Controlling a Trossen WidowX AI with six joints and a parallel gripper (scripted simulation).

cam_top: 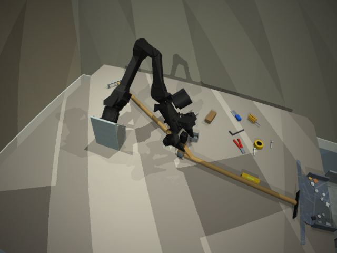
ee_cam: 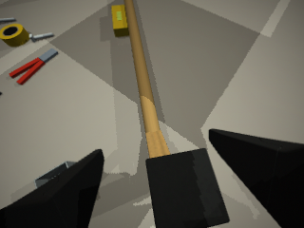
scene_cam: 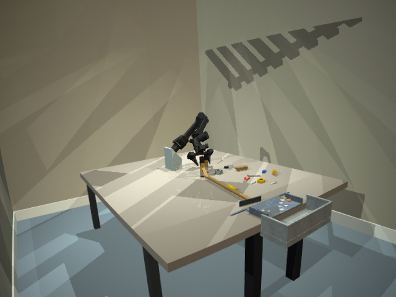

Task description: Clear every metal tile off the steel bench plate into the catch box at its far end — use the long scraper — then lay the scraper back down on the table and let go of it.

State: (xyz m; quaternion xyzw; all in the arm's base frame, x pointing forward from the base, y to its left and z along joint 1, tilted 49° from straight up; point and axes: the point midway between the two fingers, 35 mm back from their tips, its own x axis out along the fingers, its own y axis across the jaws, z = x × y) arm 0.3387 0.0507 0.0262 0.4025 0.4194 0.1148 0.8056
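Observation:
The long scraper's wooden pole (cam_top: 228, 173) (scene_cam: 223, 184) (ee_cam: 138, 57) slopes across the table. Its black blade (cam_top: 296, 204) (scene_cam: 250, 201) is at the near edge of the blue-grey steel plate (cam_top: 305, 208) (scene_cam: 266, 205). Several small tiles, such as a white one (cam_top: 323, 194), lie on the plate. The grey catch box (cam_top: 332, 187) (scene_cam: 275, 231) is at the plate's far end. My gripper (cam_top: 187, 143) (scene_cam: 203, 163) (ee_cam: 157, 143) is open, its fingers on either side of the scraper's upright black-topped grip (scene_cam: 202, 159) (ee_cam: 186, 190), without clasping it.
A second wooden pole (cam_top: 149, 114) with a rake-like metal head (cam_top: 114, 84) lies behind the arm. A yellow level (cam_top: 250, 177) (ee_cam: 120, 20) lies beside the scraper pole. A wooden block (cam_top: 210, 116), red pliers (cam_top: 238, 145) (ee_cam: 33, 66) and yellow tape (cam_top: 258, 144) (ee_cam: 13, 34) lie on the table.

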